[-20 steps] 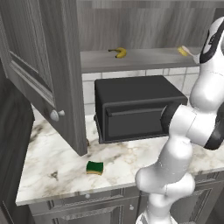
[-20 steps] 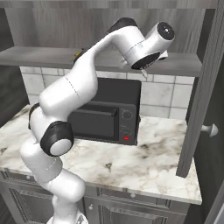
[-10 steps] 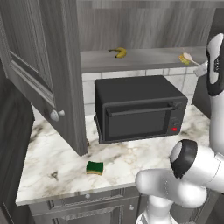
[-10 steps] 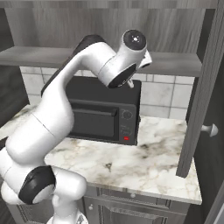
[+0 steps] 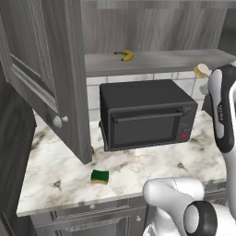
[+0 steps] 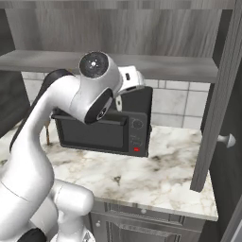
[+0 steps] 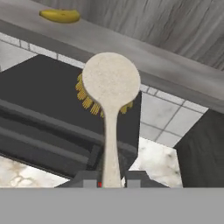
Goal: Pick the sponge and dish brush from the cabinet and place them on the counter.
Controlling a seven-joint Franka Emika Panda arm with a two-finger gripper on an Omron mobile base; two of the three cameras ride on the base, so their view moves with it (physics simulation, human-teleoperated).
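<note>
Left base view: the sponge (image 5: 99, 176) lies on the marble counter (image 5: 152, 168) at about 7 o'clock from the black microwave (image 5: 145, 119); a banana (image 5: 125, 55) sits on the cabinet (image 5: 152, 61) shelf, and the dish brush (image 5: 201, 70) head shows at 3 o'clock.

Right base view: the wrist hangs beside the microwave's top corner.

Hand view: the gripper (image 7: 111, 178) pinches the brush handle low down, its bristled head far out over the microwave. So long a lever could swing, knock the microwave, or slip loose.

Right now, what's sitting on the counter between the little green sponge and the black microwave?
Nothing: in the left base view, bare marble counter separates the sponge from the microwave.
</note>
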